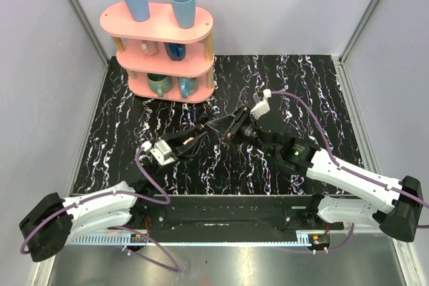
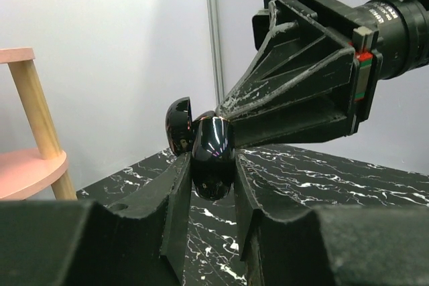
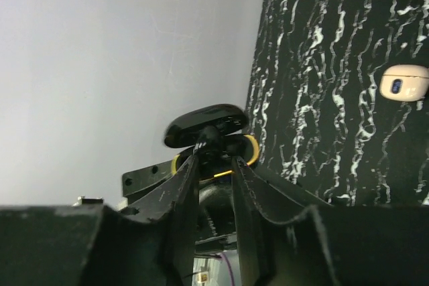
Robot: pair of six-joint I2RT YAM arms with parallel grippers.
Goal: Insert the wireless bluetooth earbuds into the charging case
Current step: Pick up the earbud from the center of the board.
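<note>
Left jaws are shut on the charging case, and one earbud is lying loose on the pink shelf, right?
Not quite. On the left gripper the jaws do grip the charging case, but the loose earbud lies on the black marbled table instead. The right wrist view shows it there.

Top external is looking down from above and behind the arm bases, covering the whole marbled table [image 1: 301, 78]. Left wrist is looking low along the left gripper [image 2: 211, 165], very near. Right wrist is viewing rolled sideways, the table running vertical. Both wrist views are sharing the charging case [image 2: 213, 152].
</note>
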